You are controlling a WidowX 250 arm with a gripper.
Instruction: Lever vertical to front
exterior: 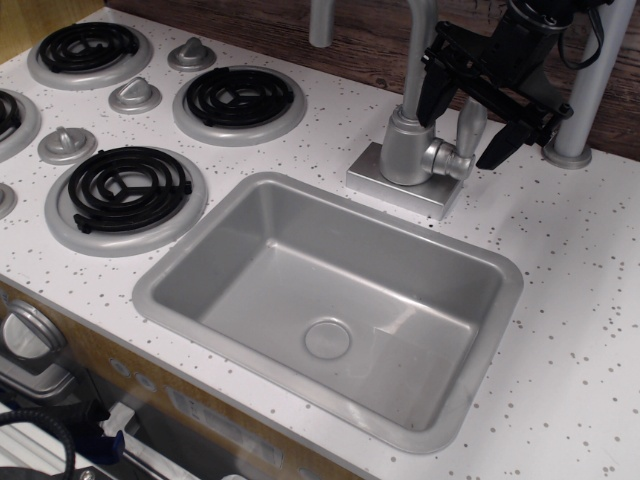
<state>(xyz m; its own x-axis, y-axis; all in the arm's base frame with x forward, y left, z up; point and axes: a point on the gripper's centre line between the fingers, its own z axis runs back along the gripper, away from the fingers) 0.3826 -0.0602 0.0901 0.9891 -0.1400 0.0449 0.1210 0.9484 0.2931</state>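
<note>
The lever (470,122) is a small silver-grey paddle standing upright on a short round stub (452,160) at the right side of the faucet body (407,148). My black gripper (456,138) comes down from the upper right, just behind the sink. It is open, with one finger (430,98) to the left of the lever and the other finger (499,146) to its right. The lever stands between them, and I cannot tell whether either finger touches it.
The faucet spout pipe (418,50) rises just left of the gripper. A grey post (583,100) stands at the right. The grey sink basin (330,300) lies in front. Several black coil burners (128,188) and grey knobs (135,95) lie on the left of the white speckled counter (580,330).
</note>
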